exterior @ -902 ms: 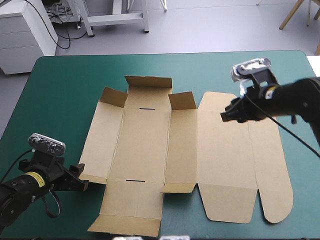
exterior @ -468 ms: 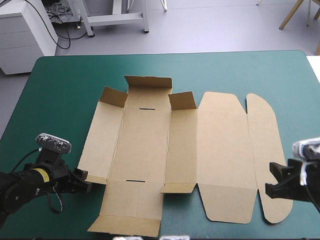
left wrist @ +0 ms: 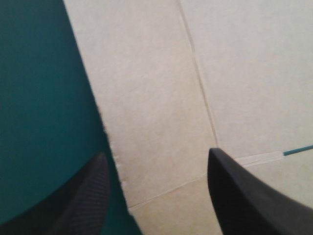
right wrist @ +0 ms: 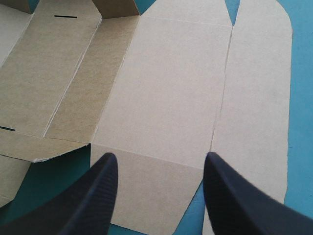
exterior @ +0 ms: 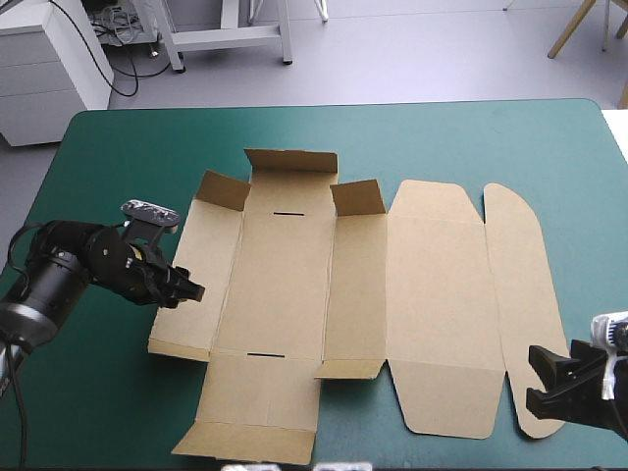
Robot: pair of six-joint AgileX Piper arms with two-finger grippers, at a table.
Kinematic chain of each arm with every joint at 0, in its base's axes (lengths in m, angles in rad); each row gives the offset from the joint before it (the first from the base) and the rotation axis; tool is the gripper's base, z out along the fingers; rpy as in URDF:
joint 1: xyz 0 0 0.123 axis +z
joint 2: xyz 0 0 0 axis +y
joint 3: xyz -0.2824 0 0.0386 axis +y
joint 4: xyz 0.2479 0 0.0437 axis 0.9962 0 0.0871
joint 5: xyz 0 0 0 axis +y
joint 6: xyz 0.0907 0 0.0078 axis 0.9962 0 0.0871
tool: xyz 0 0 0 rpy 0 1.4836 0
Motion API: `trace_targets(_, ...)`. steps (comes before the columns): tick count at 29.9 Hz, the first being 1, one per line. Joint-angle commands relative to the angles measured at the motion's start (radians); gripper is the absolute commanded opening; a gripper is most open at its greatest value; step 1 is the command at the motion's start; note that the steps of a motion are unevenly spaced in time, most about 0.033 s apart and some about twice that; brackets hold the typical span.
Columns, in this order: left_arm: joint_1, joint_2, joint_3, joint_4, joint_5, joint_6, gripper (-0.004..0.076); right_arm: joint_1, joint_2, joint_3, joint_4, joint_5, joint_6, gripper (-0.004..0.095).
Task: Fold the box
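The brown box (exterior: 285, 285) lies as a flat cut sheet on the teal-green cover, with three short flaps (exterior: 355, 196) raised along its far side. The lid panel (exterior: 442, 294) and its rounded flap (exterior: 520, 285) lie flat to the right. My left gripper (exterior: 191, 291) hovers open over the left side panel. In the left wrist view, the left gripper (left wrist: 156, 154) straddles that panel's outer edge (left wrist: 105, 127). My right gripper (exterior: 537, 381) stands open at the rounded flap's near end. In the right wrist view, the right gripper (right wrist: 160, 156) has the lid panel (right wrist: 166, 93) ahead of it.
The teal-green cover (exterior: 442, 137) shows in a broad band along the far side and at the left (exterior: 98, 157). The sheet's near flap (exterior: 255, 422) reaches almost to the table's front edge. The table's right edge (exterior: 613, 147) runs close beyond the right arm.
My left gripper moved from the sheet's near left corner up to the left side panel's edge. The right gripper dropped from above the lid panel to the near right corner.
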Motion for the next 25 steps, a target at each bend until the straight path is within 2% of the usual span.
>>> trace_targets(1, 0.138, 0.011, -0.034, -0.076, 0.045, 0.055, 0.0419, -0.007, 0.04, -0.02, 0.002, -0.089, -0.034, 0.0523)
trace_targets(4, 0.319, 0.011, -0.011, -0.174, 0.099, 0.134, 0.0419, -0.007, 0.062, -0.02, 0.026, -0.113, -0.067, 0.0527)
trace_targets(8, 0.56, 0.027, 0.089, -0.415, 0.137, 0.327, 0.0419, -0.007, 0.088, -0.02, 0.047, -0.121, -0.114, 0.0527)
trace_targets(11, 0.671, 0.047, 0.177, -0.526, 0.095, 0.391, 0.0419, -0.007, 0.108, -0.02, 0.05, -0.121, -0.137, 0.0528)
trace_targets(17, 0.709, 0.07, 0.211, -0.749, 0.106, 0.535, 0.0419, -0.007, 0.12, -0.02, 0.081, -0.121, -0.16, 0.0527)
trace_targets(25, 0.709, 0.162, 0.211, -0.756, 0.102, 0.552, 0.0419, -0.007, 0.12, -0.02, 0.081, -0.116, -0.164, 0.0528)
